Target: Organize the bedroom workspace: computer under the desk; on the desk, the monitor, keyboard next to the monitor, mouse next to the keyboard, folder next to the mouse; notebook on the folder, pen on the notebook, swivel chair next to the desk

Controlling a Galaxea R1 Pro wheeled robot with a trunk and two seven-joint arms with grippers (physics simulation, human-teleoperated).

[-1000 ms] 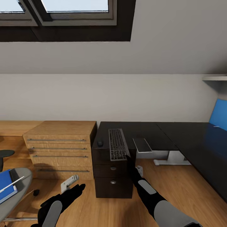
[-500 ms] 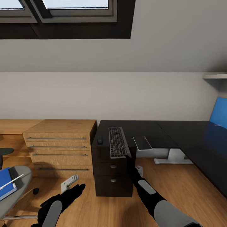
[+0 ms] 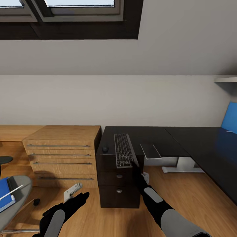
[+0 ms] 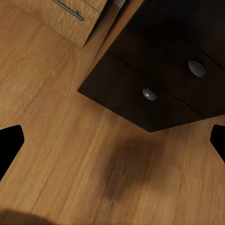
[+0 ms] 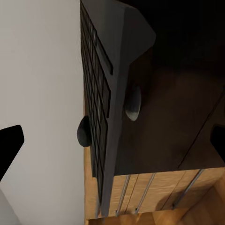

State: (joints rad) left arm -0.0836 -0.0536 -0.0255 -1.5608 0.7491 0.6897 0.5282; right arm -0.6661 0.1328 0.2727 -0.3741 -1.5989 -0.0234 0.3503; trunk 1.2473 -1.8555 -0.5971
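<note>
The keyboard [image 3: 123,150] lies long-ways, pointing away, just past the right gripper [image 3: 144,178], the nearer one. Both grippers' jaws are spread wide, holding nothing.

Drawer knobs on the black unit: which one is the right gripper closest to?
The top knob, tucked under the overhanging keyboard. The right gripper hangs beside that drawer, above the two lower knobs.

The black drawer unit [image 4: 154,79] of the desk stands on the wooden floor [image 4: 70,154], two round silver knobs [image 4: 149,94] on its drawer fronts. Beside the unit stands the light wooden dresser [image 4: 70,18] with bar handles. The left hand's [image 4: 112,140] black fingertips [image 4: 10,143] sit far apart, over the floor before the unit.
</note>
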